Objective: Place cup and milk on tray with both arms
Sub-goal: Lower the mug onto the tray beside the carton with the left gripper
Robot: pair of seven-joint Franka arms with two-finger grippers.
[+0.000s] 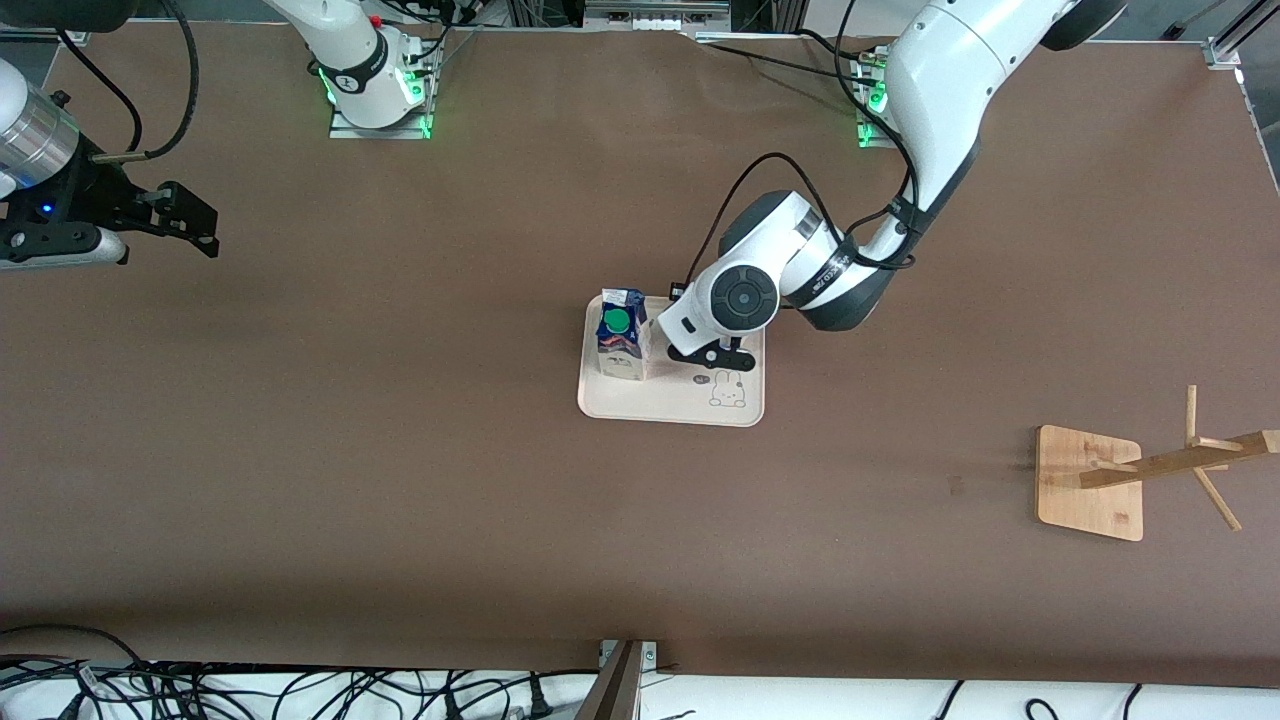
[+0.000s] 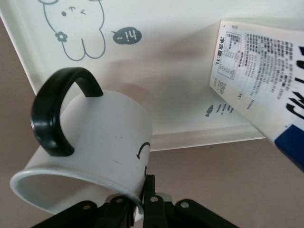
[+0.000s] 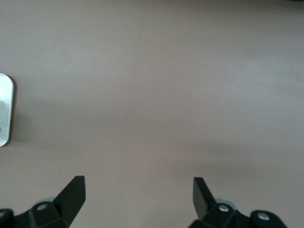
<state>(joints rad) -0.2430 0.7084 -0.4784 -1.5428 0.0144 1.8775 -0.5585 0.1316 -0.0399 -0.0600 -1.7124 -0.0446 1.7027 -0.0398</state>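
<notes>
Two things concern the tray (image 1: 600, 405): the milk (image 1: 622, 335) stands at its 9 o'clock, and the left gripper (image 2: 142, 202), clamped on the cup (image 2: 95, 152) rim, hangs over it. The cup looks stiff, slippery, breakable. The right gripper (image 3: 137, 194) waits, fingers apart.

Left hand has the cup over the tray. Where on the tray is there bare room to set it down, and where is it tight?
The left hand, shut on the cup, is over the tray. Bare room: the tray's stretch beside the milk, toward the rabbit drawing. It is tight by the milk. The right hand waits open over bare table.
</notes>
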